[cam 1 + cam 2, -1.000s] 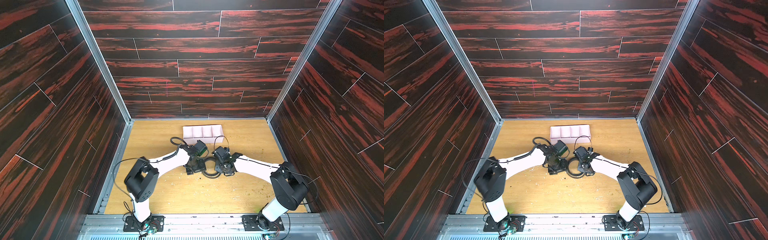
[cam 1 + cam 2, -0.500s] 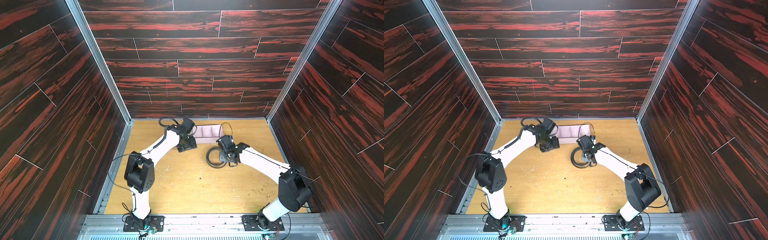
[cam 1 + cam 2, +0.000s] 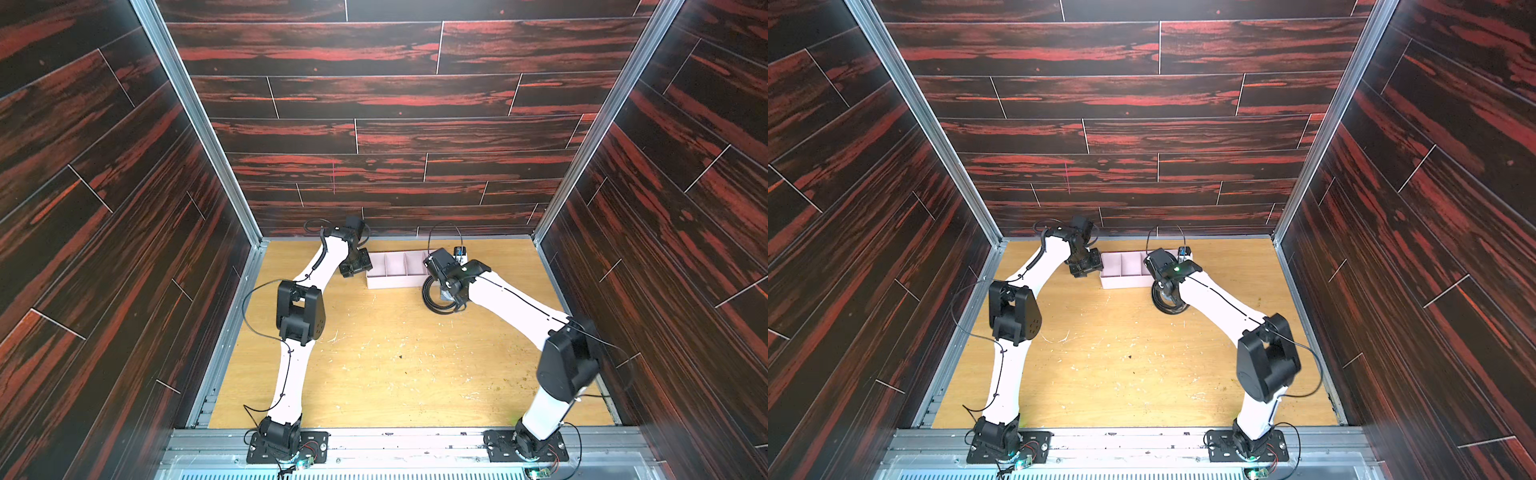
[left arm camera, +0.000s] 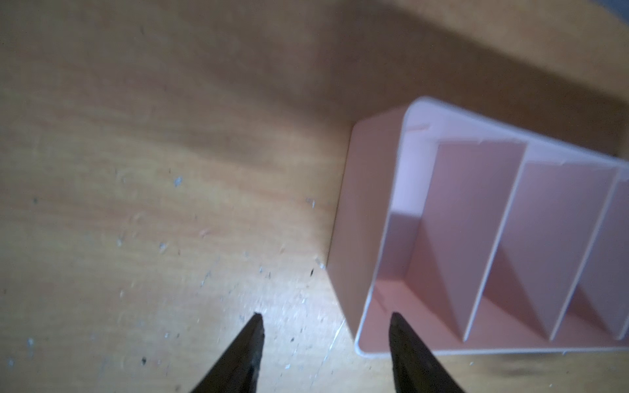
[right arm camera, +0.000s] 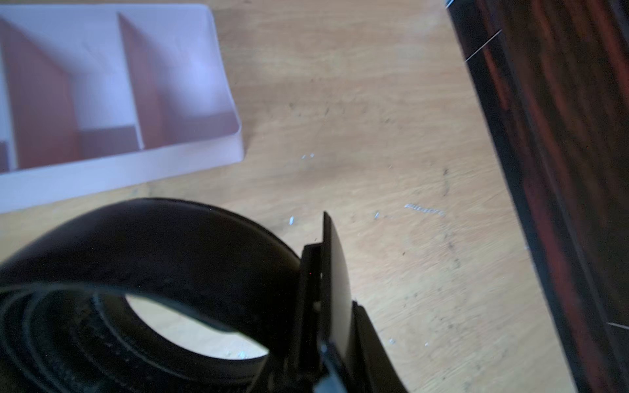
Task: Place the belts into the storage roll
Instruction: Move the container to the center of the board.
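The belt [image 3: 434, 297] is a black strap wound into a loose coil, hanging just in front of the right end of the storage roll [image 3: 395, 281]. My right gripper [image 3: 448, 291] is shut on the coil at its buckle [image 5: 335, 272], and its own fingers are mostly hidden behind the strap [image 5: 163, 245]. The storage roll [image 3: 1125, 283] is a pale pink tray with empty compartments [image 4: 476, 238]. My left gripper [image 4: 326, 316] is open at the tray's left end. One fingertip is outside the end wall [image 4: 360, 204] and one is over the first compartment, neither touching it.
The tray stands near the back of the scratched wooden table [image 3: 395, 365]. Dark panelled walls [image 5: 561, 170] close in on three sides, the right one near my right gripper. A small white-and-blue part [image 3: 460, 252] shows behind the right wrist.
My left gripper has let go of the belt and swung from the table's middle to the tray's left end, its jaws narrowing. My right gripper has carried the coil back and right, toward the tray.
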`<control>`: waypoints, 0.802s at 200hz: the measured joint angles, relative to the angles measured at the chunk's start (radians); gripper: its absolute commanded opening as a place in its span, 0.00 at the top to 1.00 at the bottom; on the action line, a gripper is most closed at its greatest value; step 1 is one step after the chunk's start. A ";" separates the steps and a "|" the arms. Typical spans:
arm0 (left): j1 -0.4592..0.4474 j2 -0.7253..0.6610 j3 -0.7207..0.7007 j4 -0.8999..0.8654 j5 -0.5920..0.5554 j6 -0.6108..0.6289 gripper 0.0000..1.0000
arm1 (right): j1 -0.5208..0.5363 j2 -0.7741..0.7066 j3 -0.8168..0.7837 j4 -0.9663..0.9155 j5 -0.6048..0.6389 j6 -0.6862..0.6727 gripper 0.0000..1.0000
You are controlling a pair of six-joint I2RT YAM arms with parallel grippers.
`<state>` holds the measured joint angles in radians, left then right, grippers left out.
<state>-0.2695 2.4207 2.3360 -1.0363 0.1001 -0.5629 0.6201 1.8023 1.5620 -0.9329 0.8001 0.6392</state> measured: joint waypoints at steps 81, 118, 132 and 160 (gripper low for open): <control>0.007 0.117 0.131 -0.023 0.024 0.005 0.48 | -0.018 0.323 0.525 -0.257 0.158 0.019 1.00; 0.007 0.146 0.132 -0.008 0.047 -0.007 0.62 | -0.022 0.436 0.708 -0.368 0.240 0.031 1.00; 0.007 0.155 0.132 -0.005 0.056 -0.010 0.69 | -0.023 0.470 0.771 -0.408 0.272 0.035 1.00; 0.006 0.158 0.132 0.004 0.072 -0.014 0.83 | -0.030 0.536 0.896 -0.479 0.330 0.039 1.00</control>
<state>-0.2638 2.5782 2.4676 -1.0325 0.1722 -0.5774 0.5903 2.3386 2.4577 -1.4120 1.1301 0.6781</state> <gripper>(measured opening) 0.207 0.254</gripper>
